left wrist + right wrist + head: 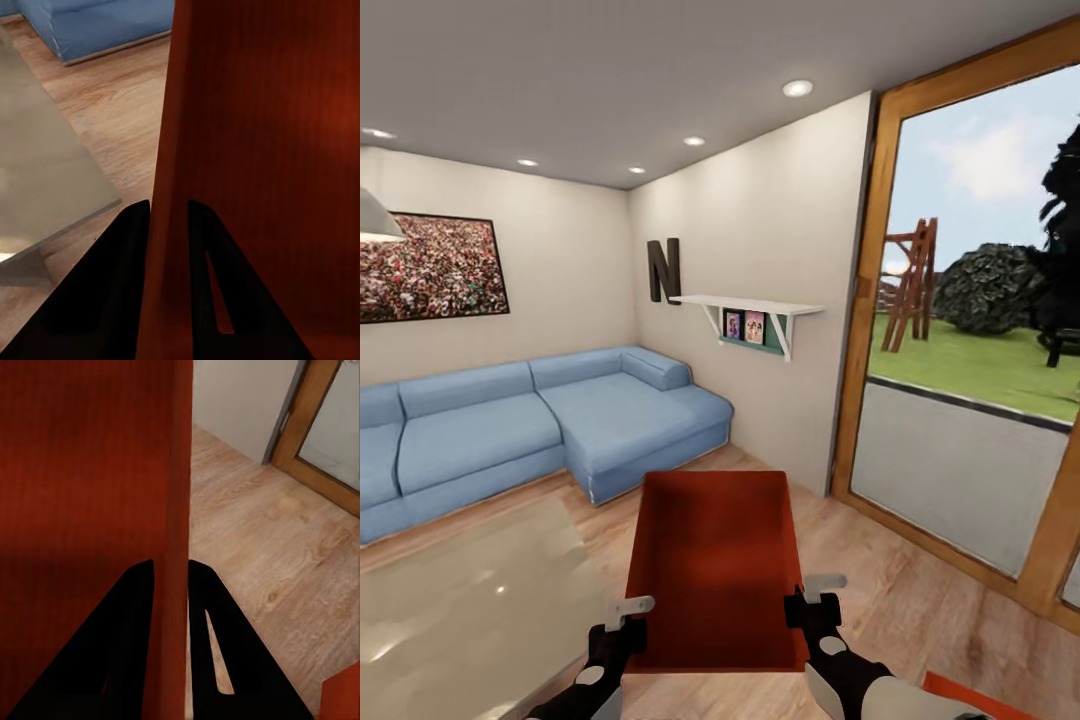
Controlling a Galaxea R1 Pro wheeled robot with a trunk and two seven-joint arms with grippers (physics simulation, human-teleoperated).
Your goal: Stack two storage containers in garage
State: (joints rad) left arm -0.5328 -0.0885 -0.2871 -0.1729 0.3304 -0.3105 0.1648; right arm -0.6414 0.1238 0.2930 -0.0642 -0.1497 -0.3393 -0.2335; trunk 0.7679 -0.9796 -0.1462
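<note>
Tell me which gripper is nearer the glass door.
Right. The right gripper clamps the container's wall on the side facing the glass door; the left gripper clamps the opposite wall, on the side toward the sofa.

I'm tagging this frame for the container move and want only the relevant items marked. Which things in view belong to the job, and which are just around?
Belongs to the job:
- storage container, held up by one wall in each gripper
- left gripper
- right gripper
- orange-red corner low by the right arm, possibly the second container

Just around:
- blue sofa
- glass table
- wall shelf
- glass door
</note>
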